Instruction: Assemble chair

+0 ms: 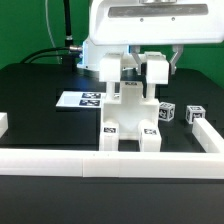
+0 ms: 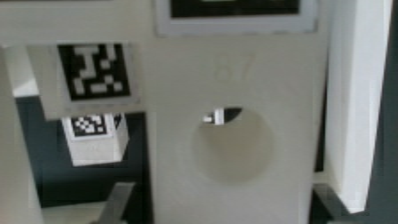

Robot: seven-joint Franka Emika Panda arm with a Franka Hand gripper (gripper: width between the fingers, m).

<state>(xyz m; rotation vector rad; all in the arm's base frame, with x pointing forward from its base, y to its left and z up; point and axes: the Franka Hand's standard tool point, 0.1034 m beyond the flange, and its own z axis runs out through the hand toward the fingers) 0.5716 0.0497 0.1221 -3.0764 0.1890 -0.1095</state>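
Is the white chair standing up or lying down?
Lying down. The chair lies with its two tagged legs flat along the table, and its tall part points straight up.

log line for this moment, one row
step: assemble chair | jaws: straddling upright chair panel, grip unclear | apart on table: small tagged block, second block

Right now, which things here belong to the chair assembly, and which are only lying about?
Belong to the job:
- chair body, partly built, under the arm
- two tagged blocks, loose on the exterior view's right

Not part of it:
- marker board, flat on the table
- border rail, along the table edge
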